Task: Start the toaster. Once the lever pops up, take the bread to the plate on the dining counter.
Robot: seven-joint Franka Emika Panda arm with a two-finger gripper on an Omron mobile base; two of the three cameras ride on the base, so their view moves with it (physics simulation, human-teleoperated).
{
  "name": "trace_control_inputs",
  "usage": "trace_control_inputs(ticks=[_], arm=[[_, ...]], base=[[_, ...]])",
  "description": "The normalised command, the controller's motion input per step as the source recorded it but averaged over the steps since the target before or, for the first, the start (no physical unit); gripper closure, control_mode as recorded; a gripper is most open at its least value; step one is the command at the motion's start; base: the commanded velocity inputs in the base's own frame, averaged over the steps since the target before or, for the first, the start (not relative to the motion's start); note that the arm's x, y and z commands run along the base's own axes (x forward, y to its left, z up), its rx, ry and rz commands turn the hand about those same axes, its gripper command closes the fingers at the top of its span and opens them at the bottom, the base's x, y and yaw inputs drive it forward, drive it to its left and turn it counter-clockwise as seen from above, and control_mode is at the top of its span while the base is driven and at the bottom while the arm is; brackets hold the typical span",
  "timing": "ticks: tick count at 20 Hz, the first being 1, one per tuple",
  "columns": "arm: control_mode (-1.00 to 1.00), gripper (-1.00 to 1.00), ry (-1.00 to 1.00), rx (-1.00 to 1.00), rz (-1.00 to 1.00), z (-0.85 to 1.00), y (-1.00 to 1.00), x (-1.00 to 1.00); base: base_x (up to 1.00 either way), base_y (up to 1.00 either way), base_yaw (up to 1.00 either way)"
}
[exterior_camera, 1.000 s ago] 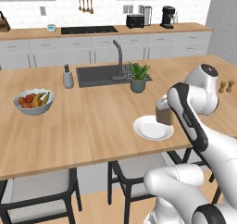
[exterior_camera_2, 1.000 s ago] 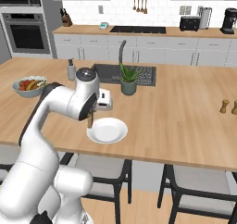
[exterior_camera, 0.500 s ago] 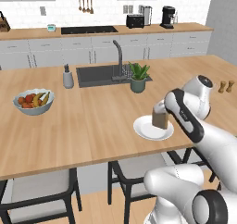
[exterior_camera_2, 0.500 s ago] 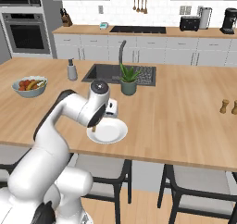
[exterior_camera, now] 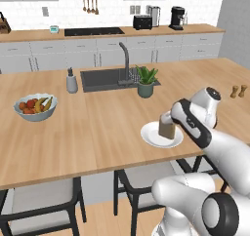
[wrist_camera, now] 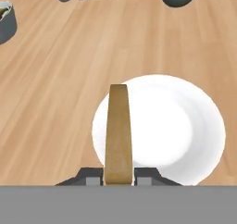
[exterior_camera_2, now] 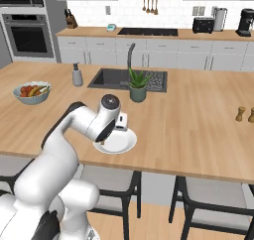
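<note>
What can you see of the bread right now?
The bread is a small flat tan-brown slice with a darker crust edge, plain and unbroken. It stands on edge, held upright between the shut jaws of the gripper, over the near-left part of the white plate on the dining counter. Whether its lower edge touches the plate cannot be told. Nothing else touches it.
</note>
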Motion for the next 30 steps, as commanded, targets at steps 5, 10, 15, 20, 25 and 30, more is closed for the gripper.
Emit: trace_control_inputs(ticks=[5, 10, 15, 20, 25, 30], arm=[[-1.00, 1.00, -0.07, 0.00, 0.00, -0.17, 0.00, 0.13], [-1.00, 1.00, -0.01, -0.01, 0.00, 0.00, 0.00, 0.37], [-1.00, 1.00, 0.03, -0.01, -0.01, 0.00, 0.00, 0.12], [-1.00, 1.00, 0.01, 0.00, 0.00, -0.09, 0.00, 0.02], [-1.00, 1.00, 0.00, 0.00, 0.00, -0.17, 0.00, 0.00], [-1.00, 1.00, -0.09, 0.00, 0.00, -0.08, 0.01, 0.00]], base=[[0.00, 0.00, 0.00], [0.00, 0.00, 0.00], [0.00, 0.00, 0.00], [0.00, 0.00, 0.00], [0.00, 0.00, 0.00], [0.00, 0.00, 0.00]])
